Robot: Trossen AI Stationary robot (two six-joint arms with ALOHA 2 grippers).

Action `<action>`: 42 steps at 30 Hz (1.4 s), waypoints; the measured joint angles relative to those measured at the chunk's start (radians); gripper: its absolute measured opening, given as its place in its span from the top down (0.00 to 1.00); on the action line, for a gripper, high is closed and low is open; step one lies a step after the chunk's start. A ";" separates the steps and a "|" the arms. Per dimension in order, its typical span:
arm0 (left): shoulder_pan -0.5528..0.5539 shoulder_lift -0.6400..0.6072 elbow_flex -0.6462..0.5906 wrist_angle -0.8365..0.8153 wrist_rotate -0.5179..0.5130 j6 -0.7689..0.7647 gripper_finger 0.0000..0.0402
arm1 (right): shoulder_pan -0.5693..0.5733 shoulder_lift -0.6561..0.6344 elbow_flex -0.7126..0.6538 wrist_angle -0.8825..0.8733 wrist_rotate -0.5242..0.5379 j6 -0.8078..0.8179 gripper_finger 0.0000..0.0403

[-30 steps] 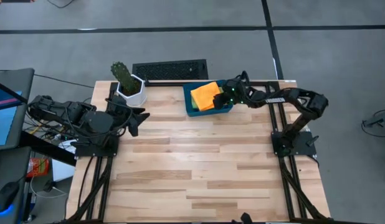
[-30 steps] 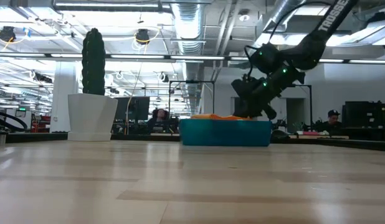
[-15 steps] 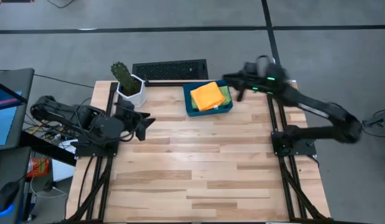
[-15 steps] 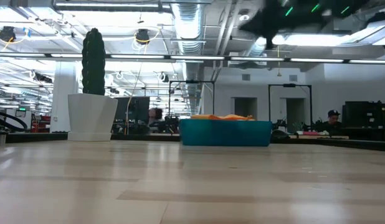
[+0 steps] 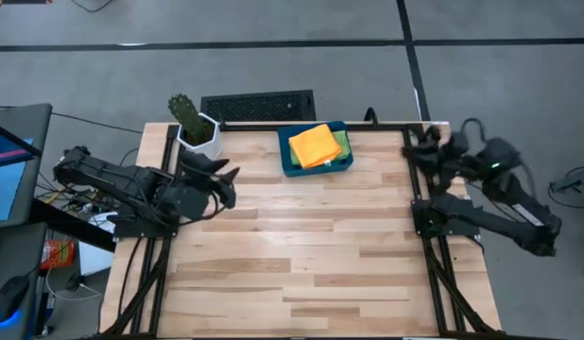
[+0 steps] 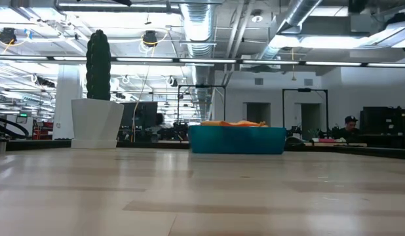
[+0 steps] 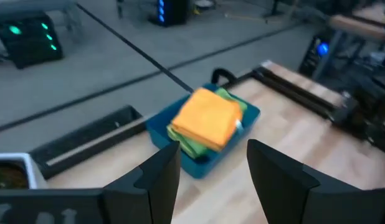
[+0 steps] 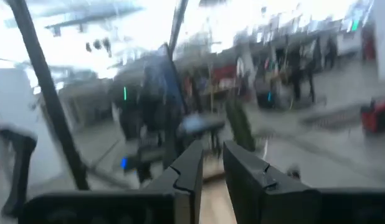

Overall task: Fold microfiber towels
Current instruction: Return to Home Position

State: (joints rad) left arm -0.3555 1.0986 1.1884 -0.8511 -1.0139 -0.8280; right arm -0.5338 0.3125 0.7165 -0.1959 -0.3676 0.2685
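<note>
Two folded cloths are made out at once: the orange towel (image 5: 314,144) is laid on top, and the green towel (image 5: 343,142) is caught beneath it, its edge showing on the side nearer the right arm. Whether more cloths are hidden under them cannot be told. Both are held inside the dark-blue tray (image 5: 316,170), which is set at the far edge of the wooden table (image 5: 301,255). From table height, only a sliver of orange is seen above the tray's rim. Out to one side, the left gripper (image 5: 230,186) is held above the table's left edge, just beside the potted cactus (image 5: 198,135) and well apart from the tray. It is pointed toward the tray, its fingers are spread, and nothing is gripped between them. Over on the other side, the right gripper (image 5: 412,154) is held at the table's right edge, also well apart from the tray; it is mostly closed. Beyond the table, a person (image 6: 350,126) is glimpsed far off in the room.
</note>
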 joint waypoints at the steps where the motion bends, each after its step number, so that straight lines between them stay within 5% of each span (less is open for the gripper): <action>1: -0.001 -0.010 -0.007 0.002 -0.017 0.001 0.56 | 0.013 -0.033 -0.049 -0.015 0.000 0.000 0.78; 8: -0.083 -0.233 -0.217 0.170 0.090 0.044 0.56 | 0.108 -0.305 -0.443 0.094 0.002 0.130 0.78; 15: -0.153 -0.565 -0.640 0.608 0.285 0.213 0.56 | 0.222 -0.278 -0.705 0.394 0.027 0.176 0.78; 21: -0.162 -0.794 -0.916 0.816 0.297 0.243 0.56 | 0.275 -0.264 -0.709 0.220 0.282 0.200 0.78; 28: -0.162 -1.019 -1.168 0.955 0.294 0.214 0.56 | 0.304 -0.257 -0.708 0.222 0.314 0.174 0.78; 35: -0.162 -1.098 -1.174 0.973 0.309 0.360 0.56 | 0.414 -0.255 -0.709 0.236 0.289 0.220 0.78; 42: -0.162 -1.092 -1.170 0.919 0.333 0.374 0.56 | 0.483 -0.242 -0.709 0.209 0.395 0.198 0.78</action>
State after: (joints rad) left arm -0.5179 0.0071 0.0189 0.0677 -0.6808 -0.4538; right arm -0.0513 0.0709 0.0078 0.0135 0.0271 0.4667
